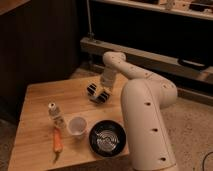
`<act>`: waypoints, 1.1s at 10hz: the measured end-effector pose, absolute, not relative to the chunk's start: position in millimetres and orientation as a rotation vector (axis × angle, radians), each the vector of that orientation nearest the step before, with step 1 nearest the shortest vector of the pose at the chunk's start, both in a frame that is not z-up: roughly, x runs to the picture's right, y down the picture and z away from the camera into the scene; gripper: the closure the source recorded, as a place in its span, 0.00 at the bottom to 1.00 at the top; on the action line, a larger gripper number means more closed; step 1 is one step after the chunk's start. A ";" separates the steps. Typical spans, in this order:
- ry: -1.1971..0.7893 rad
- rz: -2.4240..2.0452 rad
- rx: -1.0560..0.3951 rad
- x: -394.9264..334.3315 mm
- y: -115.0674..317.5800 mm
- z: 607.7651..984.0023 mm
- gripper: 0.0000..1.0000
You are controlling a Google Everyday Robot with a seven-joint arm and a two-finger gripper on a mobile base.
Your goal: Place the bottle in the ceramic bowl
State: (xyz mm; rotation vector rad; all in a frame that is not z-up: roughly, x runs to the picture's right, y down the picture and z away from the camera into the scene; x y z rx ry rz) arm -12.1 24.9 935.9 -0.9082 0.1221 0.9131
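Gripper (pixel 98 93) hangs over the desk (pixel 40 95) near its far right edge, claw released, nothing in it. Bottle (pixel 55 114) stands upright toward the left edge, with the white cup (pixel 77 126) just beside it and the carrot (pixel 57 141) in front. Ceramic bowl (pixel 107 137) sits at the near right corner, empty. Step is probably the reach: come down from above, grip below the cap, avoid the cup; bottle looks light and likely tips easily

Dim, warm light — claw (pixel 98 93) above lit table (pixel 37 100), background dark.
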 end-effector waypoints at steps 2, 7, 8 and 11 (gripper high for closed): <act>0.112 0.906 -0.854 -12.3 20.9 927.8 0.20; 0.052 0.860 -0.627 -18.9 -28.3 840.8 0.20; 0.028 0.831 -0.589 -27.5 -38.6 815.1 0.20; -0.078 0.691 -0.534 -86.2 -46.2 751.2 0.20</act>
